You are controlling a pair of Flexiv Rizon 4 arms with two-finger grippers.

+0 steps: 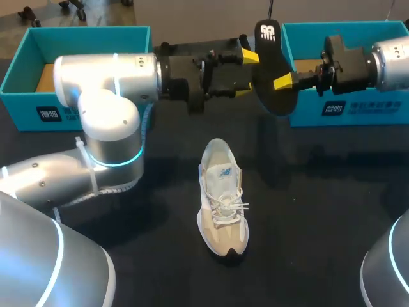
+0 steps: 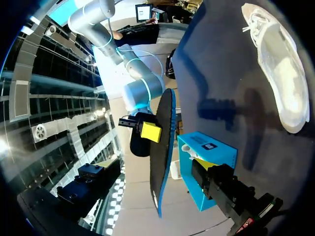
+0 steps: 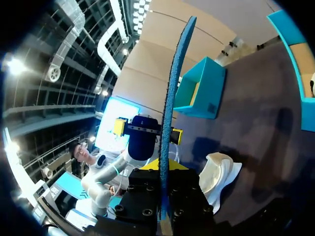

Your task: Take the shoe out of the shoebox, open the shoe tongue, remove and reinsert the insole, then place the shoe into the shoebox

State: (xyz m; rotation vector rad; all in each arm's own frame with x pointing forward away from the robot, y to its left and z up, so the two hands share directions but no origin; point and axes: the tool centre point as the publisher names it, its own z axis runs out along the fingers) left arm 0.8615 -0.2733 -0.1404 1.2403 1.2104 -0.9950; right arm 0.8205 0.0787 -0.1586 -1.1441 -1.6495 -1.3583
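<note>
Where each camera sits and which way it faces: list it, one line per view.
Head view: above and behind, facing down on the shoe; left arm and right arm enter from the sides.
Left wrist view: on the left wrist, facing the insole edge-on; own jaws show.
Right wrist view: on the right wrist, looking along the insole gripped in its own jaws.
Shared: all three show insole and shoe.

A table (image 1: 319, 211) is covered with a black cloth. A pale shoe (image 1: 222, 198) is set upright on its sole near the middle, with the toe turned towards the near edge. Two teal boxes, both open at the top, are placed along the far edge, well apart: the left box (image 1: 22, 105) and the right box (image 1: 377, 112).
</note>
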